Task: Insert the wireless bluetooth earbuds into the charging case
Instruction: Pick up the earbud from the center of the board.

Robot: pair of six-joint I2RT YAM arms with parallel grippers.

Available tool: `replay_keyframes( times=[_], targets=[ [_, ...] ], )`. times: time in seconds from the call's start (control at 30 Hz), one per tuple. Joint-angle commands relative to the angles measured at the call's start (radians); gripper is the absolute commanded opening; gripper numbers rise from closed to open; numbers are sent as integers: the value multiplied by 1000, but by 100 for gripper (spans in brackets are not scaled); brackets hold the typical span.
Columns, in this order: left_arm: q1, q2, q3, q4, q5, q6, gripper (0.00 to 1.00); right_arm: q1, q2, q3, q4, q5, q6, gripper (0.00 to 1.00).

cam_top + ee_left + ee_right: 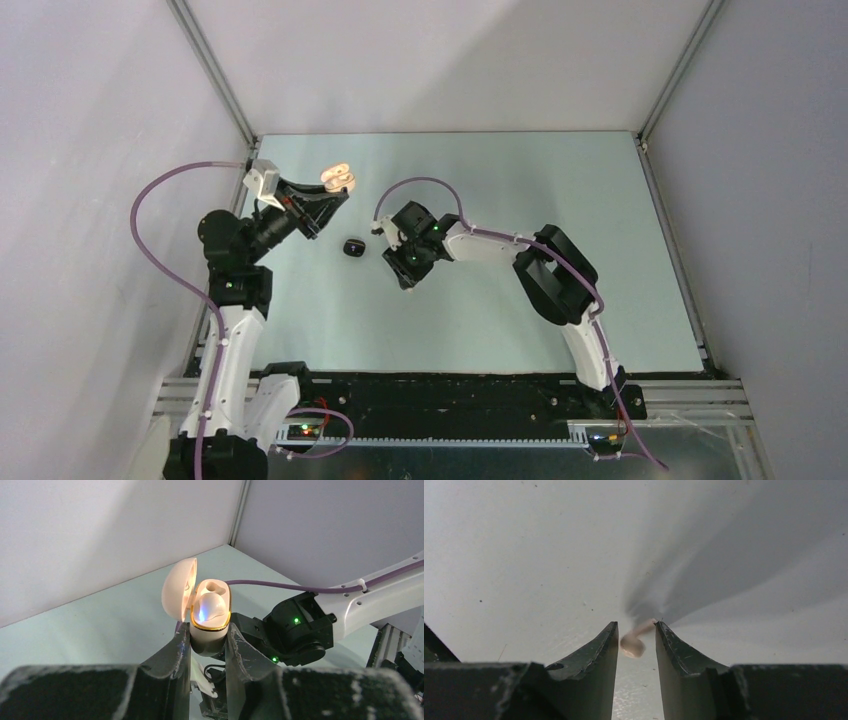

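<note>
- The left gripper (207, 647) squeezes the charging case (210, 611) and holds it up, open.
- The right gripper (636, 626) is down by the table (500, 300).
- A pale earbud (632, 645) sits between its fingers. I cannot tell if they pinch it.
- The case is up and to its left.

Lab cell: grey panel walls (90, 110), aluminium frame (213, 70), tabletop (520, 180).
</note>
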Motion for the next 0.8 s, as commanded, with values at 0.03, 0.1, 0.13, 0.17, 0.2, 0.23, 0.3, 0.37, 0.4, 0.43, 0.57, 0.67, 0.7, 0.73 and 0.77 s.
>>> replay_keyframes(
  times=[0.03,0.1,0.13,0.17,0.2,0.23,0.3,0.37,0.4,0.43,0.57,0.67,0.7,0.73,0.77],
  targets=[
    [10,-21,6,22,-2,20,0,16,22,39,-32,64,16,36],
    [10,-20,6,22,-3,21,0,19,32,44,-50,69,6,36],
    [10,-17,6,22,-4,20,0,21,34,45,-59,68,2,34],
    [10,-17,6,22,-4,20,0,21,34,38,-60,60,-9,32],
    [9,-15,6,22,-4,21,0,21,30,36,-66,53,-16,28],
    [10,-14,6,22,-6,21,0,21,30,36,-74,37,-38,26],
    [10,-13,7,22,-5,20,0,23,22,28,-99,13,-79,22],
    [9,-14,5,23,-7,20,0,24,7,13,-119,-8,-148,14],
    [10,-14,5,23,-7,19,0,24,3,11,-148,-13,-203,14],
    [10,-13,4,23,-9,19,0,23,1,5,-163,-17,-228,13],
    [10,-11,2,23,-13,19,0,-23,-19,-40,-198,-7,-343,8],
    [10,-9,-1,22,-17,19,0,-76,-14,-41,-225,50,-309,7],
    [10,-7,-1,23,-18,19,0,-90,-24,-47,-223,63,-313,8],
    [11,-5,-2,23,-21,19,0,-90,-31,-72,-217,86,-342,8],
    [10,-3,-3,23,-23,19,0,-87,-46,-87,-201,96,-359,10]
  ],
)
